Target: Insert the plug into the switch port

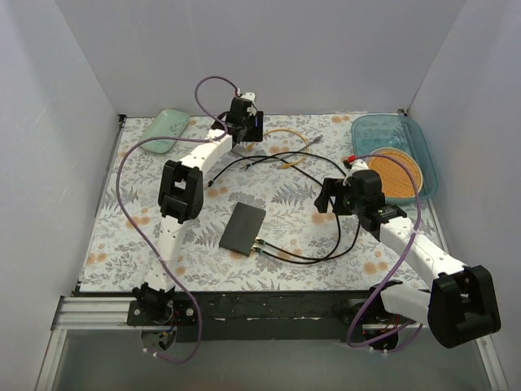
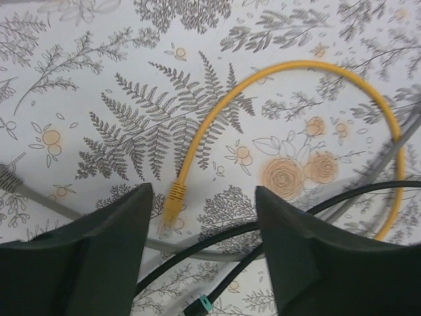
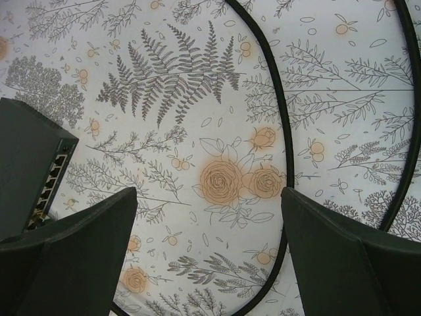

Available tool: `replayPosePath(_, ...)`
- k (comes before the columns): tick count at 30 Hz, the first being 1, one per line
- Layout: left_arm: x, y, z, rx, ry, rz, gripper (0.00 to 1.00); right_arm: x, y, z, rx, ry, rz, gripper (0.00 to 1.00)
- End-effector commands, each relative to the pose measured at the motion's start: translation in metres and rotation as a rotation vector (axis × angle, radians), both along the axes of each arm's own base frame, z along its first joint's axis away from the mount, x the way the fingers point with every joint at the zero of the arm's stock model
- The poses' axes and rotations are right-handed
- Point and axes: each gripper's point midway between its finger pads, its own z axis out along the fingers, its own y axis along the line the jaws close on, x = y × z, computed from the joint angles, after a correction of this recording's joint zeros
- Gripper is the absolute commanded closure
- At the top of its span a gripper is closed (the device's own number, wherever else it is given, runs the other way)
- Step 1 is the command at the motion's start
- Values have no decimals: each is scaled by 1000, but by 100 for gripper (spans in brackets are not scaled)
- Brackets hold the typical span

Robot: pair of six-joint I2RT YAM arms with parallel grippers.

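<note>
"Top external view first: where is the switch [image 1: 242,227]?"

"Lower middle of the frame, flat on the flowered counter [image 1: 110,244]. A black cable [image 1: 309,259] meets its lower right edge. In the right wrist view it sits at the left edge, with its row of sockets [image 3: 49,191] facing right."

"And the left fingers [image 1: 241,132]?"

"Upper middle of the frame, over the far part of the counter. In the left wrist view they stand apart and grip nothing. The yellow plug [image 2: 172,212] lies on the counter between their tips, touching neither as far as I can tell."

"What is the plug attached to?"

"A yellow cable [image 2: 283,66] that arches up and round to the right side of the frame. A grey cable [image 2: 46,201] and more black cable run just below the plug."

"The right fingers [image 1: 323,198]?"

"Right of centre, well apart from the switch, spread wide and empty. Only counter and black cable show between them."
</note>
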Motion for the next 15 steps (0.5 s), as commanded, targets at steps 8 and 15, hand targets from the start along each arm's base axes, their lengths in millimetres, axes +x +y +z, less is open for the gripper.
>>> replayPosePath(8,-5,17,-37,76,72,27,47,0,-4,0,-9,-14,18,4)
replayPosePath(15,-12,24,-69,115,121,35,52,-1,-5,-1,-4,-12,17,4)
